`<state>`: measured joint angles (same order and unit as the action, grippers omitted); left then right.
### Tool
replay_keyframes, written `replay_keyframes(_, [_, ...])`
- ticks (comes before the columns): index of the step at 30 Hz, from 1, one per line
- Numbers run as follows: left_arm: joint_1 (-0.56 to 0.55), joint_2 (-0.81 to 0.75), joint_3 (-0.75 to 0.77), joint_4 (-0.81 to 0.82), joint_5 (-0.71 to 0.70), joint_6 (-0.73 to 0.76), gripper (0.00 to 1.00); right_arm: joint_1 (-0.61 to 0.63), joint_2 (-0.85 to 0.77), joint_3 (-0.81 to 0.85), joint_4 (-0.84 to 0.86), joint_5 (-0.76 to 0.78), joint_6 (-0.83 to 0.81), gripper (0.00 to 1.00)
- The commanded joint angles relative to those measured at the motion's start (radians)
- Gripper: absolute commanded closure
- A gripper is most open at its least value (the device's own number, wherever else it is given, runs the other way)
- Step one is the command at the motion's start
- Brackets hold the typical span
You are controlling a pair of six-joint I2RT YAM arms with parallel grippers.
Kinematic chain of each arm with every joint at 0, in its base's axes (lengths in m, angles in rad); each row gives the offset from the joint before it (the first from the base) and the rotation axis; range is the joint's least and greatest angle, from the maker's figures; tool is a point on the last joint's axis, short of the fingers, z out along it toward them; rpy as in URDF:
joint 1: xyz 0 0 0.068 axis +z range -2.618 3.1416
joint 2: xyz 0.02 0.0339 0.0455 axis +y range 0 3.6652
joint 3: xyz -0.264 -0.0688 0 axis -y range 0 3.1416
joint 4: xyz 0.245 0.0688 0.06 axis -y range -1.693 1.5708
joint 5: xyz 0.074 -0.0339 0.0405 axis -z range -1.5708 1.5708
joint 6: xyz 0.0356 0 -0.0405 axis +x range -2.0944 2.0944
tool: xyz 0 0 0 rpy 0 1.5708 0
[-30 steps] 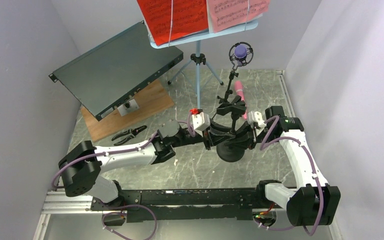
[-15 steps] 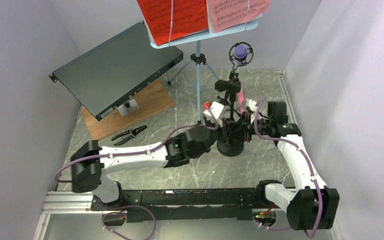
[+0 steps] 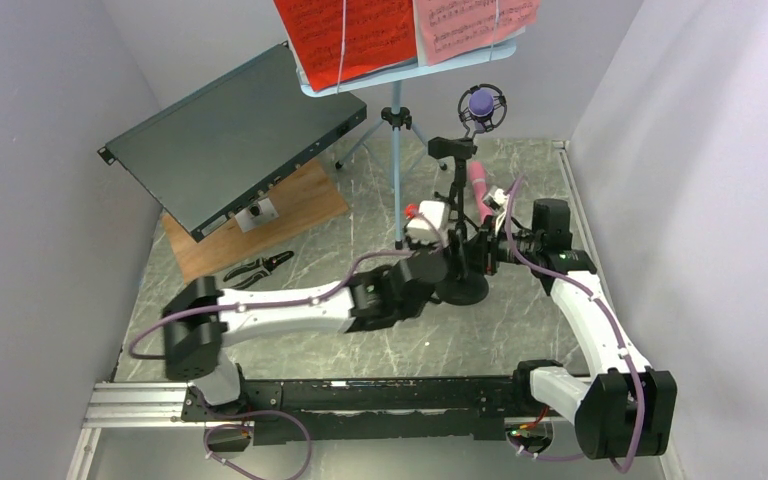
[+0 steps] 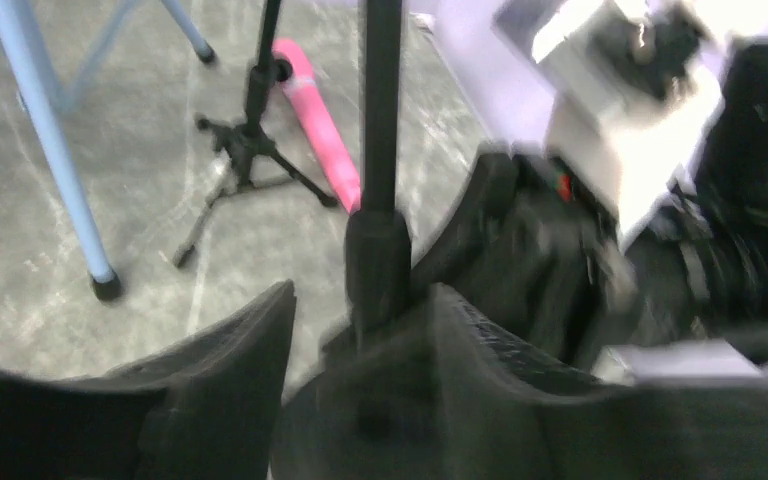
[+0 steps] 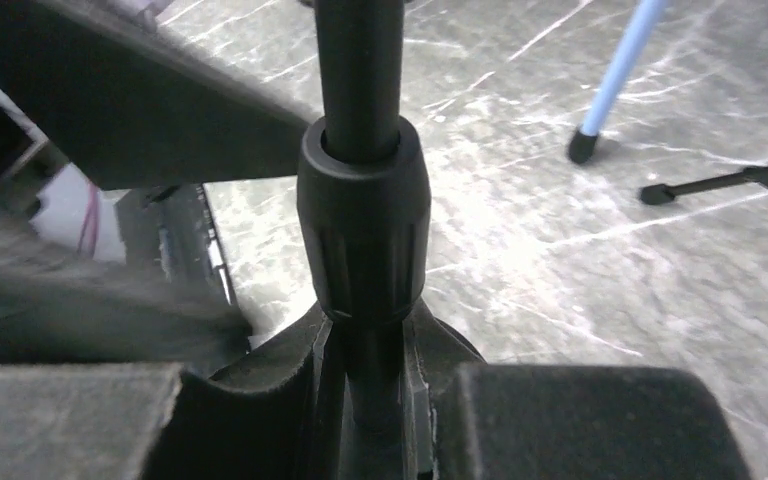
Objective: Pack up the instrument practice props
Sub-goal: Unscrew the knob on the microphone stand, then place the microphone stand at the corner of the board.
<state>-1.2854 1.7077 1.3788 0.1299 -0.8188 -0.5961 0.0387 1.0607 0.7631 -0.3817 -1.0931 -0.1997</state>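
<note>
Stretching farther across the surface (image 3: 360, 340) than a second ago, the left arm (image 3: 290, 305) is still held right up to the round-based mic support (image 3: 468, 292). The right arm (image 3: 585, 300) keeps its hold on the pole. The support's top clip (image 3: 453, 147) is seen farther up the overhead view than it was, close under the purple microphone (image 3: 480, 103). Whether the pole is being lengthened or tipped upright cannot be told.

In the right wrist view the right jaws are closed on the pole just below its ribbed collar (image 5: 363, 215). In the blurred left wrist view the left jaws are parted with the pole between them and a gap showing on one side, so no firm hold is seen.

The support stands on the surface between the two arms, with the pink microphone (image 3: 480, 190) lying just behind it. The red page (image 3: 345, 35) and pink page (image 3: 470, 25) are still carried on the light-blue music rack (image 3: 396, 160).

This support is judged to be the prop in hand, with one grip made and the second opening again. The rest of the packing appears not to be begun.
</note>
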Motion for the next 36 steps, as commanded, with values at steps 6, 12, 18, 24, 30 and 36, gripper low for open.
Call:
replay_keyframes(6, [0.057, -0.513, -0.572, 0.505, 0.564, 0.242, 0.04, -0.035, 0.015, 0.074, -0.05, -0.235, -0.21, 1.0])
replay_keyframes(12, [0.209, -0.611, -0.632, 0.399, 0.913, 0.188, 0.03, -0.034, 0.022, 0.108, -0.624, -0.469, -1.046, 1.0])
replay_keyframes(18, [0.213, -0.599, -0.659, 0.487, 1.085, 0.269, 0.05, -0.034, 0.014, 0.087, -0.855, -0.519, -1.454, 1.0])
replay_keyframes(24, [0.213, -0.552, -0.654, 0.569, 1.127, 0.365, 0.06, -0.034, 0.008, 0.078, -0.924, -0.538, -1.554, 1.0])
replay_keyframes(30, [0.217, -0.433, -0.566, 0.587, 1.182, 0.412, 0.08, -0.035, 0.007, 0.069, -0.887, -0.541, -1.505, 1.0])
replay_keyframes(36, [0.219, -0.405, -0.573, 0.6, 1.18, 0.397, 0.09, -0.078, 0.017, 0.076, -0.668, -0.539, -1.174, 1.0])
